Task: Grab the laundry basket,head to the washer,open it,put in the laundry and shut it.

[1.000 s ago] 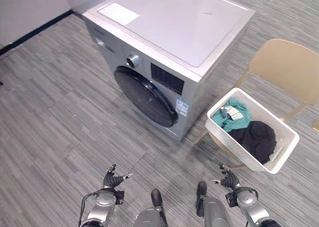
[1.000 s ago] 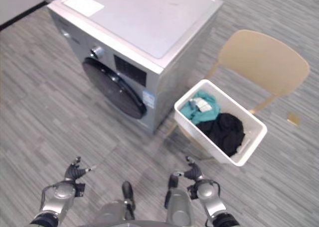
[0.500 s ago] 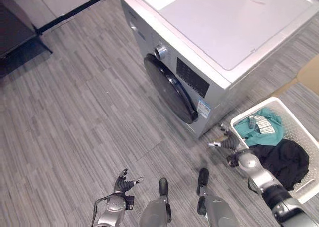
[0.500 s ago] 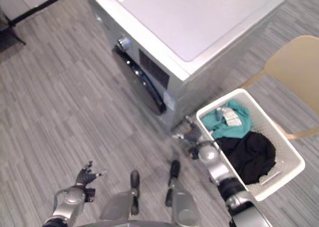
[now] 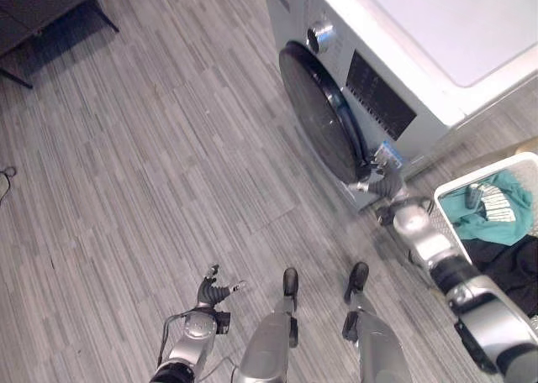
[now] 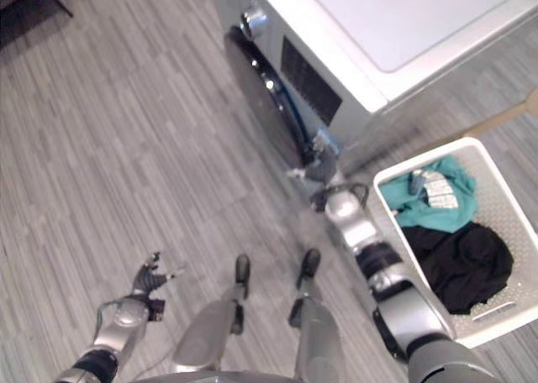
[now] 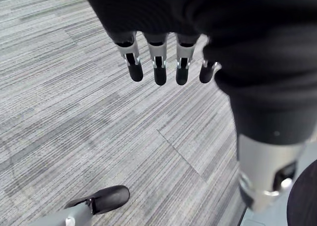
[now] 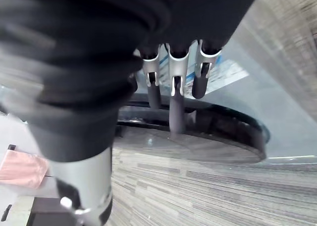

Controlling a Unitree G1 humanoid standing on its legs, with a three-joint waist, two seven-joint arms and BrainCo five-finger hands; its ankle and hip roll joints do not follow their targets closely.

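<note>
The silver washer (image 5: 437, 30) stands at the upper right, its dark round door (image 5: 321, 114) lying flat against the front. My right hand (image 5: 384, 182) is stretched out to the door's lower right edge; in the right wrist view its straight fingers (image 8: 176, 87) touch the door's rim (image 8: 208, 139), curled round nothing. Just right of that arm sits the white laundry basket (image 6: 503, 303), holding a teal garment (image 6: 437, 202) and a black garment (image 6: 462, 265). My left hand (image 5: 214, 295) hangs low over the floor, its fingers (image 7: 158, 62) straight and holding nothing.
Grey striped carpet (image 5: 151, 165) spreads wide to the left of the washer. Dark furniture legs (image 5: 17, 43) stand at the far upper left. A tan chair edge (image 6: 531, 106) shows beyond the basket.
The camera has swung left and closer to the washer front. My right arm has reached forward from beside the basket to the door's edge. The left hand stays low.
</note>
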